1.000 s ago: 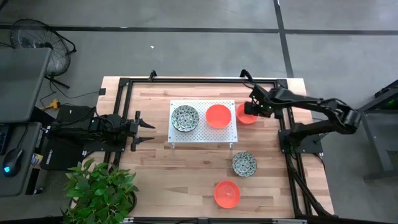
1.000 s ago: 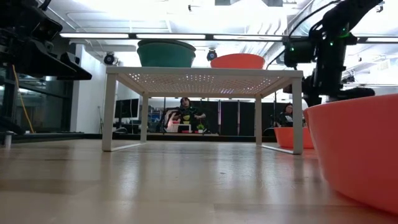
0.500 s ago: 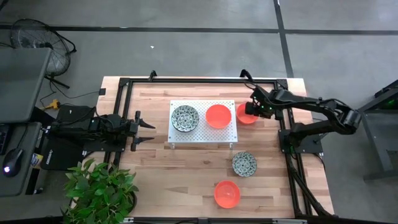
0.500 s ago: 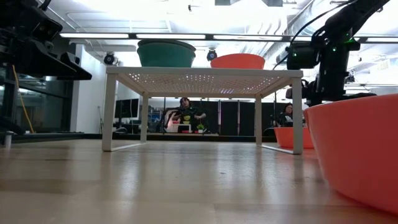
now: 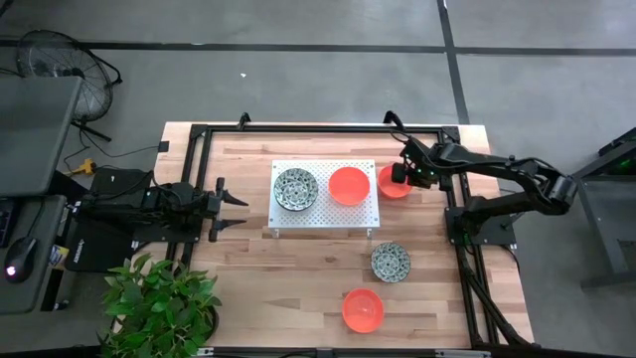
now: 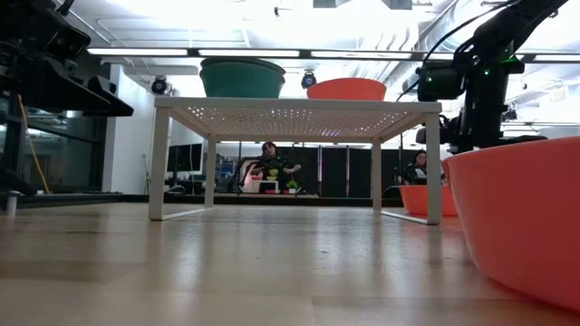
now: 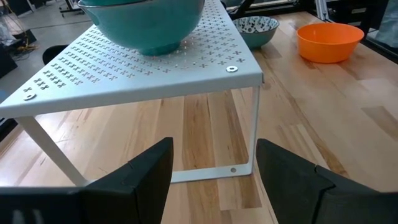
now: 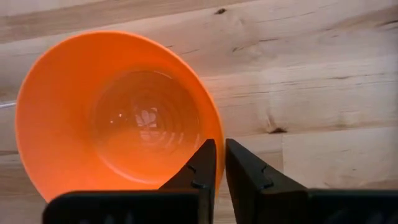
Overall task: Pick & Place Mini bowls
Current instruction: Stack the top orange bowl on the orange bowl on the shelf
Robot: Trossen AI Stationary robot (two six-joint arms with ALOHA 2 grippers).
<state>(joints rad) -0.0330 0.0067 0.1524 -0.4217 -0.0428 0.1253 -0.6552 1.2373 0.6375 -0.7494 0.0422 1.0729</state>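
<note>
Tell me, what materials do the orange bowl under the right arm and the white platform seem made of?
The orange bowl looks like glossy plastic or glazed ceramic: it reflects light inside. The white platform looks like painted perforated metal: thin sheet, punched holes, slim legs.

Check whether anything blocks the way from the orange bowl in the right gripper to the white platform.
Nothing visible does. The right gripper pinches the orange bowl's rim right beside the white platform; another orange bowl already fills the nearest spot on it.

1. Orange-red mini bowls: 3, namely [image 5: 349, 185], [image 5: 391, 182], [image 5: 363, 309].
2. Speckled mini bowls: 3, namely [image 5: 295, 188], [image 5: 391, 262].
3. White perforated platform [image 5: 324, 221]: 1.
4. Arms: 2.
5. Potted plant [image 5: 159, 303]: 1.
</note>
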